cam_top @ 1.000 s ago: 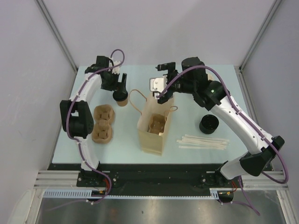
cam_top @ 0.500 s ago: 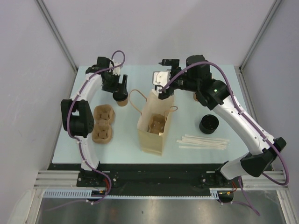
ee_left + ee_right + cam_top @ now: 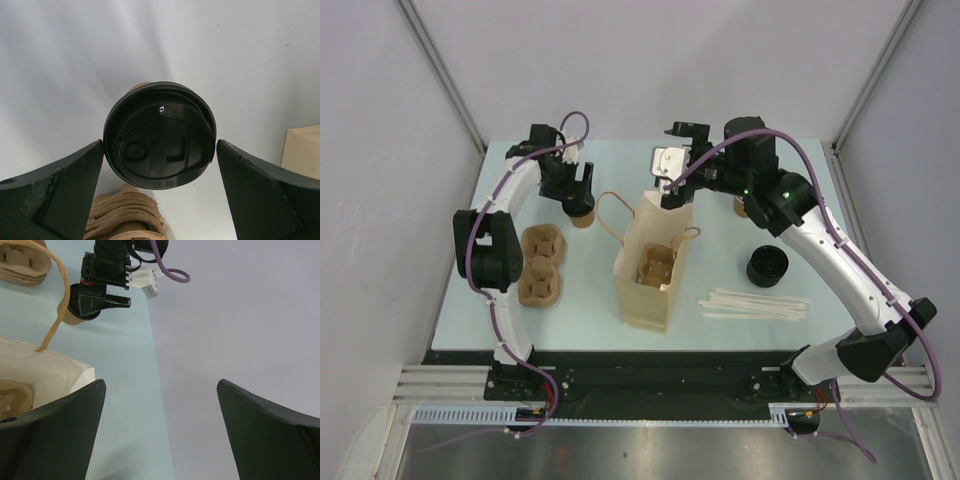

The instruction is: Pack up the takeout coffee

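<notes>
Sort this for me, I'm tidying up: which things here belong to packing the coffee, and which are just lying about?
For the job: lidded cup, paper bag, tray inside it.
Lying about: spare trays, black lids, pale sticks.

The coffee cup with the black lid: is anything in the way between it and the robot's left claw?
No, nothing visible. The left gripper is open, its fingers close on each side of the black lid of the coffee cup. Whether they touch it cannot be told.
</notes>
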### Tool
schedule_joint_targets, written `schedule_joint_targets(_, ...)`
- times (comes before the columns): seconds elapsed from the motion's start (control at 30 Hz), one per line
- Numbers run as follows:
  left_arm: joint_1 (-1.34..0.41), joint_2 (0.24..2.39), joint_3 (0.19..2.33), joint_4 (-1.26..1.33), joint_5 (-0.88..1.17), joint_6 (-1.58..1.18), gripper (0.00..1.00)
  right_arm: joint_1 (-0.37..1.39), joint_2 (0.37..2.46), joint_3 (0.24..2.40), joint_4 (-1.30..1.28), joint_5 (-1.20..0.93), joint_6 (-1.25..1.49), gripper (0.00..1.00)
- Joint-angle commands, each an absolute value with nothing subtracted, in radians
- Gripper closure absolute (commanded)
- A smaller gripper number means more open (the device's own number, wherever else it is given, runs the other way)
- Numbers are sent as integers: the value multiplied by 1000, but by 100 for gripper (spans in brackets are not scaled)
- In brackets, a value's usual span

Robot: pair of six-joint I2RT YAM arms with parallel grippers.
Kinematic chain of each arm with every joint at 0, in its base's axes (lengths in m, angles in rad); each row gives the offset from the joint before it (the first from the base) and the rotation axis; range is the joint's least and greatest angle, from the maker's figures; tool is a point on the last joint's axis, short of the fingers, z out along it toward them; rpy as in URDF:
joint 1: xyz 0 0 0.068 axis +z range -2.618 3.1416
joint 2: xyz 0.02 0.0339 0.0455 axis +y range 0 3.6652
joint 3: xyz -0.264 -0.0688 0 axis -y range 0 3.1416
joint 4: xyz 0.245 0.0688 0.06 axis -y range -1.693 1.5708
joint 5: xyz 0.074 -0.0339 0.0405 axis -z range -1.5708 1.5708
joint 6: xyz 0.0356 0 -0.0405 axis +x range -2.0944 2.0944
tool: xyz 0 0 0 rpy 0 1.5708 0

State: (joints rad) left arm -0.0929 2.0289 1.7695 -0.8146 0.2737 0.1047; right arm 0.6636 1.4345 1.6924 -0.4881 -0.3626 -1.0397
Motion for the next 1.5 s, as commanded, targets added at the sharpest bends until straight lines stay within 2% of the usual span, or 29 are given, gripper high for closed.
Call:
schedule_joint_targets(0.0,-87,2026,1786,-804,290,100,0,660,1399,1695,-446,-351,-1017,0)
schedule_joint_targets(0.9,-87,2048,1756,-773,262,109,3,623,1448,1743,-446,-327,-948,0)
schedule_joint_targets(1.1,-87,2023,1749,-767,261,118,11,623,1448,1733,-443,-325,-957,0)
schedule_joint_targets(1.2,-86,2008,1749,-778,267,121,19,614,1459,1738,-442,-319,-940,0)
schedule_joint_targets(1.27,-84,1980,1747,-793,278,129,32,589,1477,1758,-454,-321,-905,0)
schedule_joint_targets(1.47,-74,1887,1747,-798,350,146,48,513,1584,1922,-626,-385,-790,0)
